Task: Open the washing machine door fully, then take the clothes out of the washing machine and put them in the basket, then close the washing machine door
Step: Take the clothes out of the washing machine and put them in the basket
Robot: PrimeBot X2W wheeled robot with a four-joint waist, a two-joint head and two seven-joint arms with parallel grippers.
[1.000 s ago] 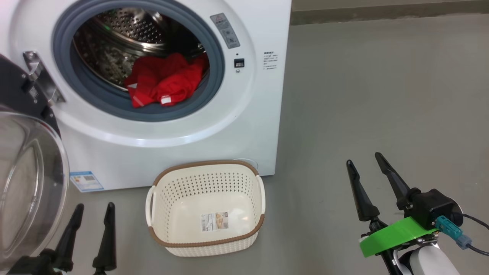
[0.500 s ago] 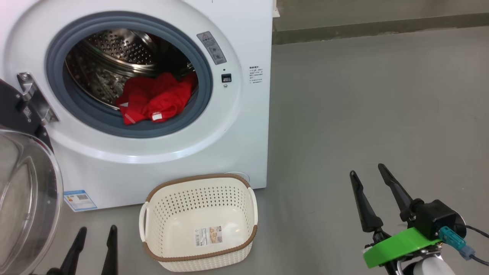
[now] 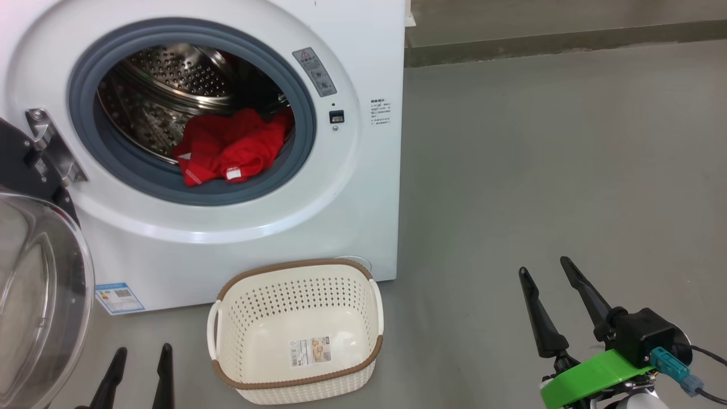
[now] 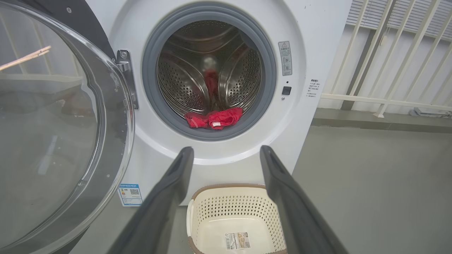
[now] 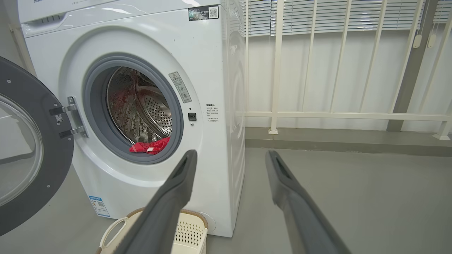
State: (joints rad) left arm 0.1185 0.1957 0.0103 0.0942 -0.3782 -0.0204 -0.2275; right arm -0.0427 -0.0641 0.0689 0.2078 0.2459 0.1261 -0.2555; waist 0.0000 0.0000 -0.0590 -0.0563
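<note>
The left gripper and right gripper are hanging spread, empty; soft red fabric clothes may be snagging on the grey rubber ring.

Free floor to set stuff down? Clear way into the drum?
Free: grey floor right of the white front-loading washing machine, up to the kerb. Cream perforated plastic basket holds nothing. Drum mouth open above the red fabric clothes. Crowded: left, where the black-rimmed round glass door stands open.

Perforated shiny steel drum, soft red cloth clothes, perforated plastic basket.
</note>
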